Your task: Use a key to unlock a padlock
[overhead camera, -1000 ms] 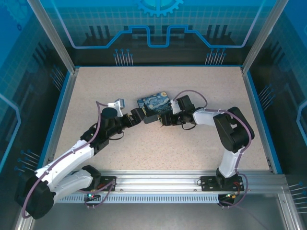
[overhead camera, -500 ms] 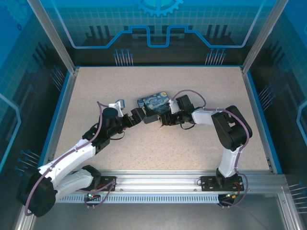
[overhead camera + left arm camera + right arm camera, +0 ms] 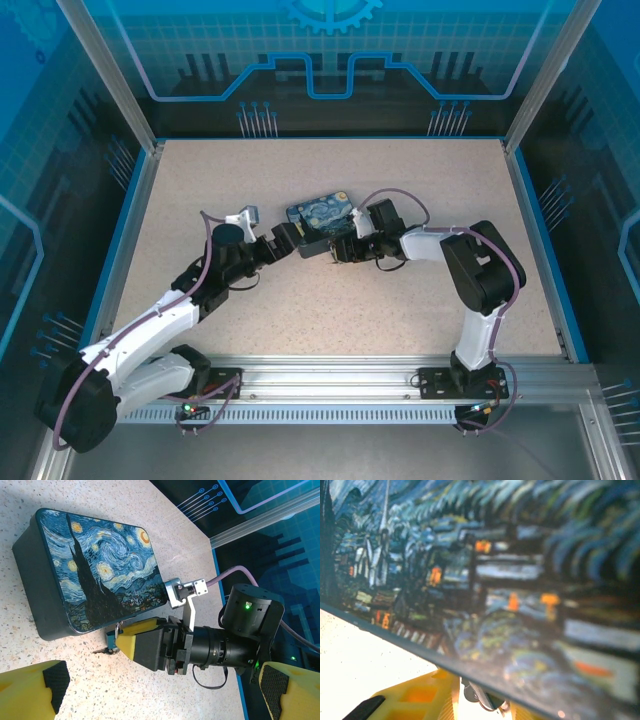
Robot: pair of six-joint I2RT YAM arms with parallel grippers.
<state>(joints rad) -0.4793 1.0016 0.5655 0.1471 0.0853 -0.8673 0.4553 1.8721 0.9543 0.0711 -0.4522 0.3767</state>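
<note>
- On the left, the left gripper (image 3: 290, 241) hangs high over the table (image 3: 300, 310), jaws spread wide apart with nothing between them, nose pointing at the box.
- Next along, the starry-night box (image 3: 95, 565) lies flat on the speckled top.
- The padlock (image 3: 107, 642), tiny and dark, lies on the table just beside the box's edge.
- The right gripper (image 3: 338, 250) is down beside the box. Shiny metal shows between its fingers (image 3: 420, 700), but I cannot tell if it's clamped.

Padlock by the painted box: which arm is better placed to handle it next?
Right. The right gripper sits at the padlock beside the box; the left gripper stands open, farther back.
</note>
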